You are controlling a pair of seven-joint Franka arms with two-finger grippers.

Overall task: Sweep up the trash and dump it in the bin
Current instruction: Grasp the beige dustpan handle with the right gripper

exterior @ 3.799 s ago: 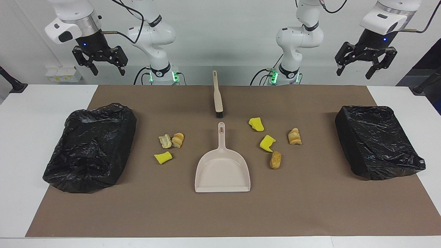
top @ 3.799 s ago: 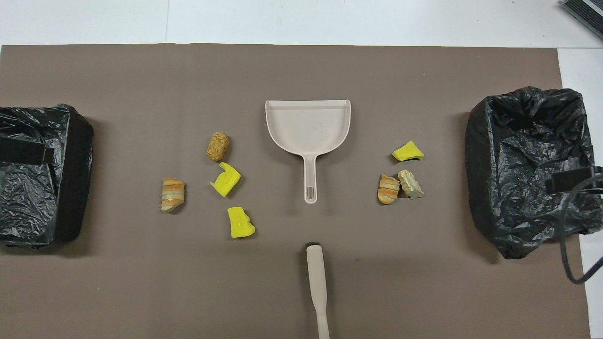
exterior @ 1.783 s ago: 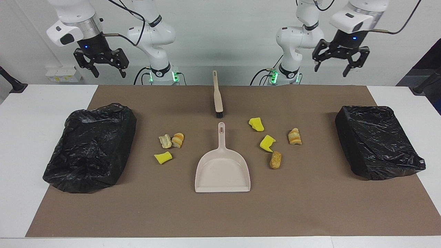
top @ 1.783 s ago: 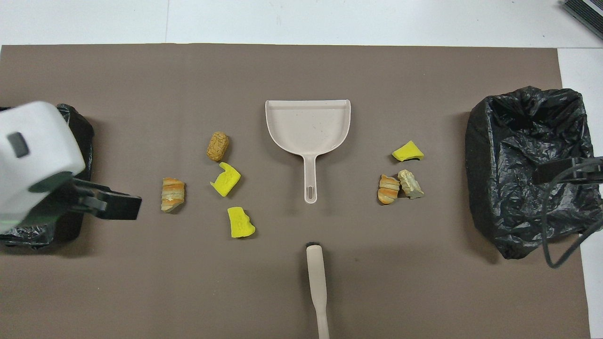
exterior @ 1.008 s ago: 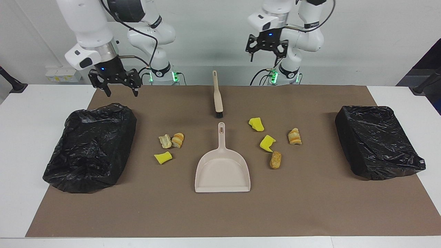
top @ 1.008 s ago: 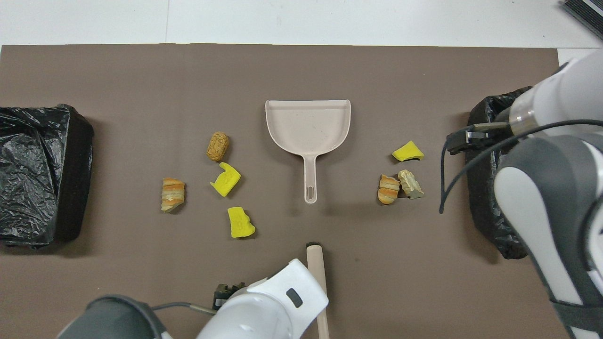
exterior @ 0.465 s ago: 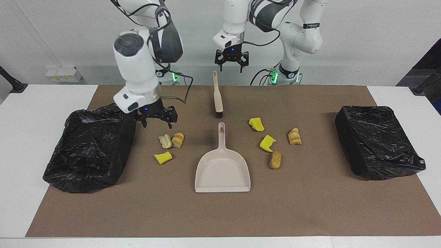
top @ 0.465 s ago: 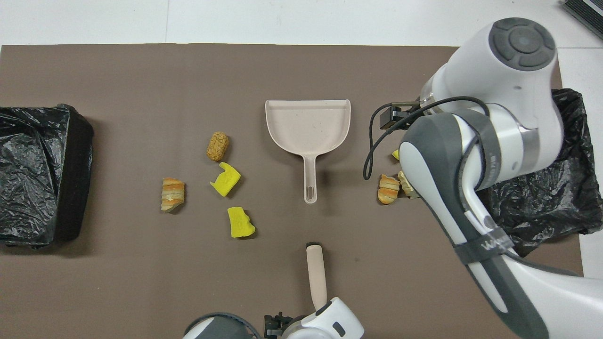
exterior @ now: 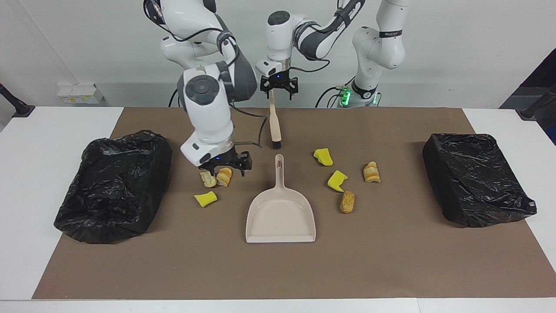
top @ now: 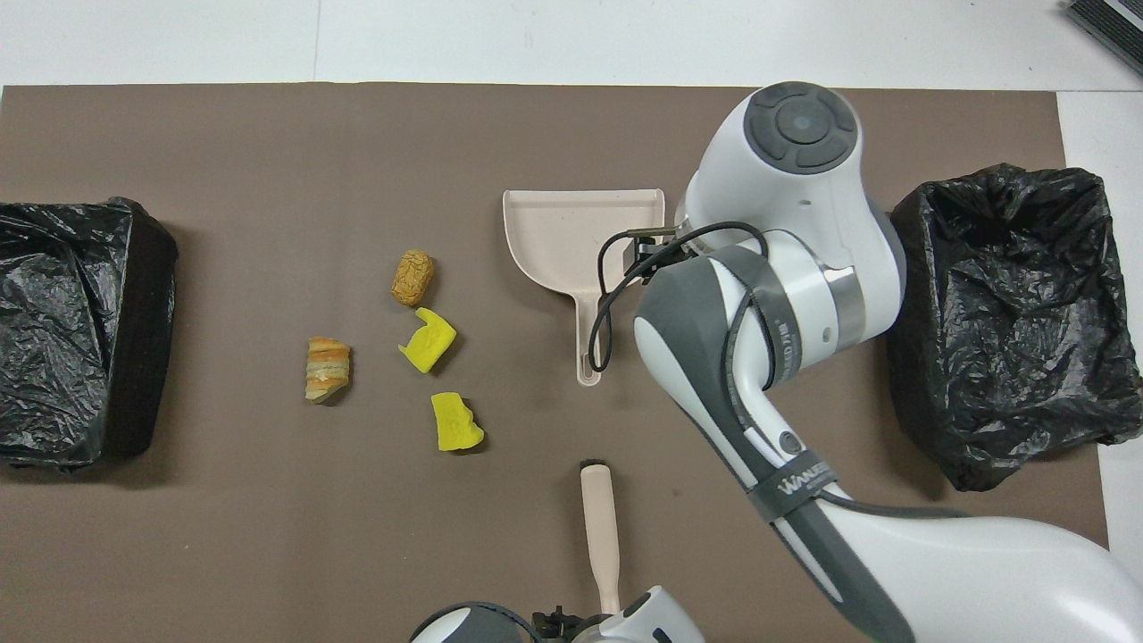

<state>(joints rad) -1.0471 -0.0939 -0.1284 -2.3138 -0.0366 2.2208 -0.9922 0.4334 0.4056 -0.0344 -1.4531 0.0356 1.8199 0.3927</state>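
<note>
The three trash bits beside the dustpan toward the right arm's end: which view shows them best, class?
Facing view: the yellow sponge chunk and two bread pieces show under the right end effector. Overhead, the right arm hides them.

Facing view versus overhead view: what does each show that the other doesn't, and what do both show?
Only the facing view: the right gripper, open over two bread pieces, with a yellow sponge chunk beside them, hidden under the right arm from overhead. Only the overhead view: a dark ridged object off the mat. Both: dustpan, brush, the left gripper at the handle end of the brush, four trash bits toward the left arm's end, two black-lined bins.
</note>
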